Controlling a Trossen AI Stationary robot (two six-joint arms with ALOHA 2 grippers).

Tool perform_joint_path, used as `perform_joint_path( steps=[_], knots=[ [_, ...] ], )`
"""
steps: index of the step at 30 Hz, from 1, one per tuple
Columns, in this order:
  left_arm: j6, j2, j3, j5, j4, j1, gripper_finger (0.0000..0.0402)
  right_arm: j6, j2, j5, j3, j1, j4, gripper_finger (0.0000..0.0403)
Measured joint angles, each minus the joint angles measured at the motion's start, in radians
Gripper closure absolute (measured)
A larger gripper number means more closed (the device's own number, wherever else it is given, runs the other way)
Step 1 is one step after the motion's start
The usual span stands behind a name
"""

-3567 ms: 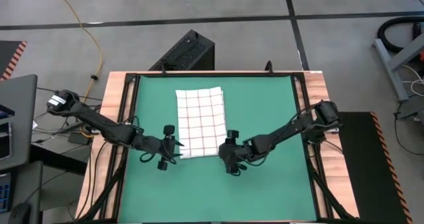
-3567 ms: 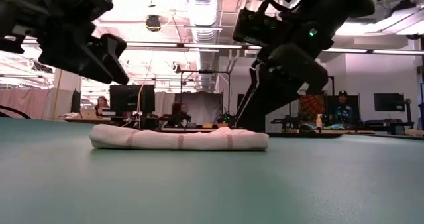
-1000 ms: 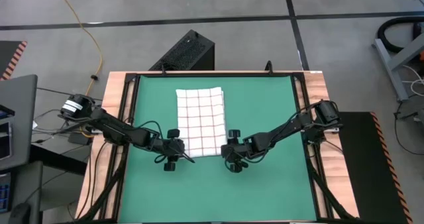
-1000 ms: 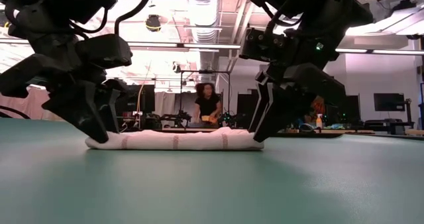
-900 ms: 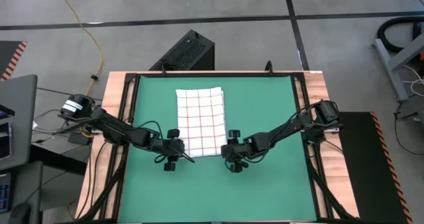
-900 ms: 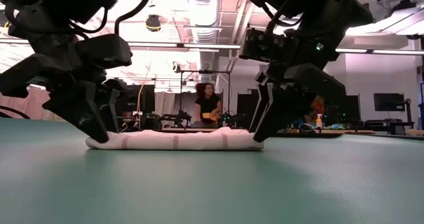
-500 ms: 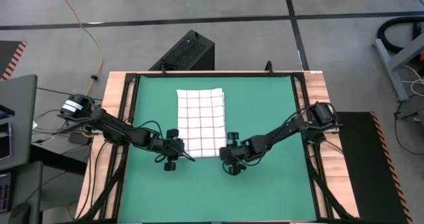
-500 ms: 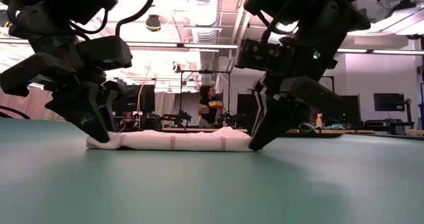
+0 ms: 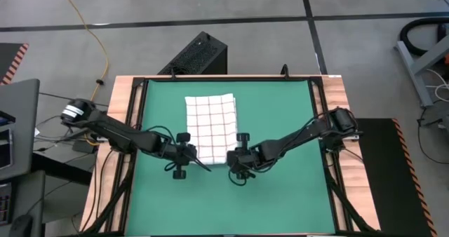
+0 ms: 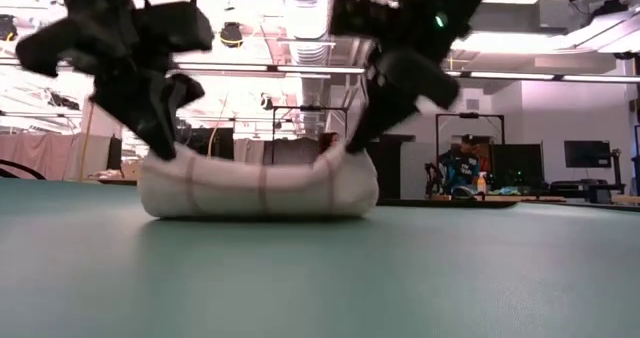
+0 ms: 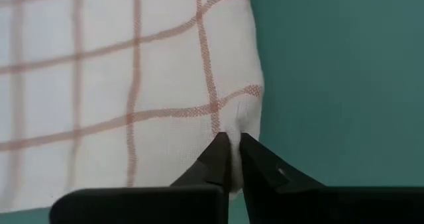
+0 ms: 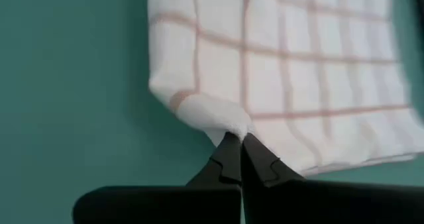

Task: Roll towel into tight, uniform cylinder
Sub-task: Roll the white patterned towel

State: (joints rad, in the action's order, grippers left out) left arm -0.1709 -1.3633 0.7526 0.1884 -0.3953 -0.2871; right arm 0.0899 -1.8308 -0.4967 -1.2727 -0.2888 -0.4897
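At the near edge of the towel (image 9: pixel 209 127), the left claw (image 9: pixel 191 157) is clamped on the cloth's near-left corner; its wrist view shows both fingers (image 11: pixel 218 159) pressed together with a pinch of the checked fabric (image 11: pixel 132 91) between their tips. The right claw (image 9: pixel 232 158) is likewise clamped on the near-right corner, its fingertips (image 12: pixel 237 152) closed on a small puckered fold of towel (image 12: pixel 278 85). From table height the two claws, left (image 10: pixel 165 148) and right (image 10: pixel 352 138), hold the towel's (image 10: pixel 258 186) ends raised, so the near edge curls upward and sags a little in the middle between them, while its underside rests on the green mat (image 10: pixel 320 278).

Seen from above, the towel lies folded as a tall rectangle on the green mat (image 9: pixel 280 111), slightly left of the mat's centre, its far edge close to the mat's far border. Both dark arms reach inward from the desk's (image 9: pixel 123 90) left and right sides, meeting at the towel's near corners. Beyond the desk, the low view shows a lit room with monitors and a seated person (image 10: pixel 458 168).
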Motion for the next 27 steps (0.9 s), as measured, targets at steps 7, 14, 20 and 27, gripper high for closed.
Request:
perform_joint_path(
  steps=[7, 14, 20, 27],
  knots=[
    [0.068, 0.107, 0.086, 0.197, -0.194, 0.006, 0.0398, -0.019, 0.087, -0.114, -0.063, 0.040, -0.110, 0.0398],
    [0.258, 0.235, 0.085, 0.311, -0.219, 0.164, 0.0397, -0.131, 0.194, -0.177, -0.063, 0.168, -0.120, 0.0400],
    [0.579, 0.260, 0.101, 0.300, -0.099, 0.450, 0.0397, -0.356, 0.240, -0.160, -0.063, 0.353, 0.050, 0.0400],
    [0.801, 0.247, 0.231, 0.095, 0.068, 0.831, 0.0397, -0.537, 0.252, -0.075, -0.073, 0.579, 0.263, 0.0400]
  ],
)
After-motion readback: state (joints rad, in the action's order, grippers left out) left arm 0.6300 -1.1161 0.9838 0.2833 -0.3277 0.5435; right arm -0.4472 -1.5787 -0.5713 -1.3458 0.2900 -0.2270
